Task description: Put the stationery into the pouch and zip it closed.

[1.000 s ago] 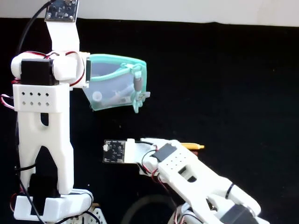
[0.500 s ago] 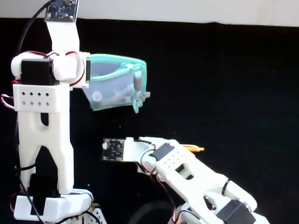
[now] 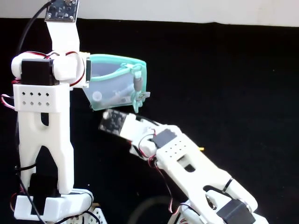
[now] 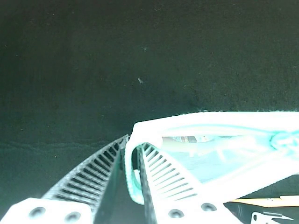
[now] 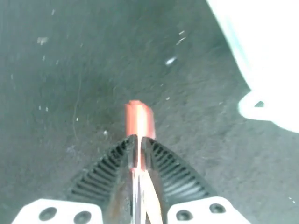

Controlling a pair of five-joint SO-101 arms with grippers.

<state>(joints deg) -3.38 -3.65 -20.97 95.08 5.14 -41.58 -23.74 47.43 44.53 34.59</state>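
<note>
OPERATOR: Where's the piece, and what am I holding?

SPOTTER: Your right gripper (image 5: pixel 138 142) is pinched tight on a pencil (image 5: pixel 138 119). It lies lengthwise between the fingers, red end poking past the tips, a separate yellow pen showing behind the arm in the high view. It sits just beside the near edge of the pouch (image 3: pixel 114 86). Your left gripper (image 4: pixel 132 156) is clamped narrow on the pouch's teal rim, and the pouch juts out sideways from it. I can't tell whether it clears the table (image 3: pixel 233 84).

OPERATOR: How will they handle?

SPOTTER: Pencil: light, stiff, smooth. It will likely slide or pivot in your pinch if the tip snags. Pouch: soft, clear-sided, bound to sag, with items inside. I'd judge the rim the only firm hold.

OPERATOR: Room to move?

SPOTTER: Open black cloth out to your right. The tight spot is the mouth, where the teal edge and zipper pull (image 3: pixel 138 103) hang close by your wrist. I can't tell how wide the opening gapes.
</note>
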